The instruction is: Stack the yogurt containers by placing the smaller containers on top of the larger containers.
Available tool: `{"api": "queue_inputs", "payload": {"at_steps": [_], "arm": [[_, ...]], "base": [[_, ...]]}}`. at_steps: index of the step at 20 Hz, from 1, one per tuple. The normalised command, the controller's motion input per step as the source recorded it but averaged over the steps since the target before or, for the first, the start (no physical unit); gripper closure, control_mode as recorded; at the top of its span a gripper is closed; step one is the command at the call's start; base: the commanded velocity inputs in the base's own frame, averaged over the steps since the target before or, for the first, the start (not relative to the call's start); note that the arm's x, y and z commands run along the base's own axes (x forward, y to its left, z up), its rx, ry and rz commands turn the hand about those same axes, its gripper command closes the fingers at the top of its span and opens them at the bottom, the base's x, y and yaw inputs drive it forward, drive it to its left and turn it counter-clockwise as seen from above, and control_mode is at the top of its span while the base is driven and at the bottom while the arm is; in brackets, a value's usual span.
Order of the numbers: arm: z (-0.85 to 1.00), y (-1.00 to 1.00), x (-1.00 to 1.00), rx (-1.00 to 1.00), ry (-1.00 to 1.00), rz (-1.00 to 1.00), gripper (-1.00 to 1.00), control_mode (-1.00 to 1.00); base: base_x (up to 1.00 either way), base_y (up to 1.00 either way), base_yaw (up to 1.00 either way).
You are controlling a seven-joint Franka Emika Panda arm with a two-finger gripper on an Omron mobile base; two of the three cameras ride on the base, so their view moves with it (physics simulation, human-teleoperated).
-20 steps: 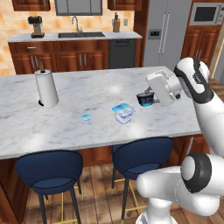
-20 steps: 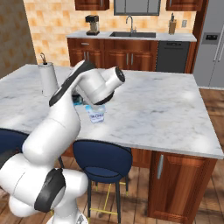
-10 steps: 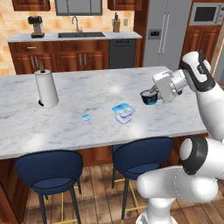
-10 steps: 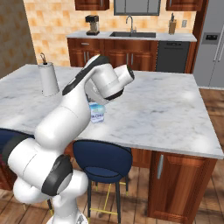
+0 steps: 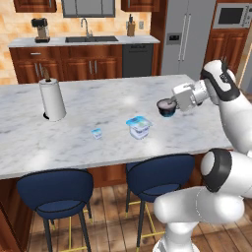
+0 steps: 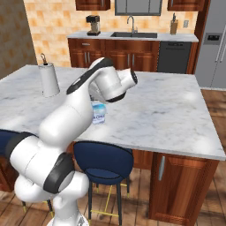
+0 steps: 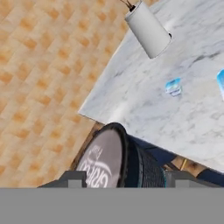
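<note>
The hand (image 5: 173, 104) grips the dark cup (image 5: 166, 107) in the air, its two fingers tight against the cup's sides in the hand view. Over the last second the cup has stayed roughly in place above the table's right end; judging by this, the carry to the stack comes next, not the release. The forearm reaches out roughly level and leftward, the wrist turned so the cup's pale top tilts sideways. The tub stands on the table (image 5: 113, 103) below and left of the cup, apart from it. Further left sits the tiny white cup (image 5: 97, 133), and beyond it the paper towel roll (image 5: 52, 100).
</note>
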Motion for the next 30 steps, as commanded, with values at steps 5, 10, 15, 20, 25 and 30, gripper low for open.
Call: {"api": "queue_inputs", "payload": {"at_steps": [5,10,15,20,25,30], "arm": [[-0.15,0.00,0.31,0.06,-0.05,0.00,1.00,-1.00],[-0.07,0.00,0.28,0.05,0.00,0.00,1.00,-1.00],[-0.12,0.00,0.20,0.04,0.00,0.00,1.00,-1.00],[-0.22,0.00,0.11,0.02,0.00,0.00,1.00,-1.00],[-0.24,0.00,0.04,0.00,0.00,0.00,1.00,-1.00],[-0.17,0.00,0.00,0.00,0.00,0.00,1.00,-1.00]], "base": [[0.00,0.00,0.00],[0.00,0.00,0.00],[0.00,0.00,0.00],[0.00,0.00,0.00],[0.00,0.00,0.00],[0.00,0.00,0.00]]}}
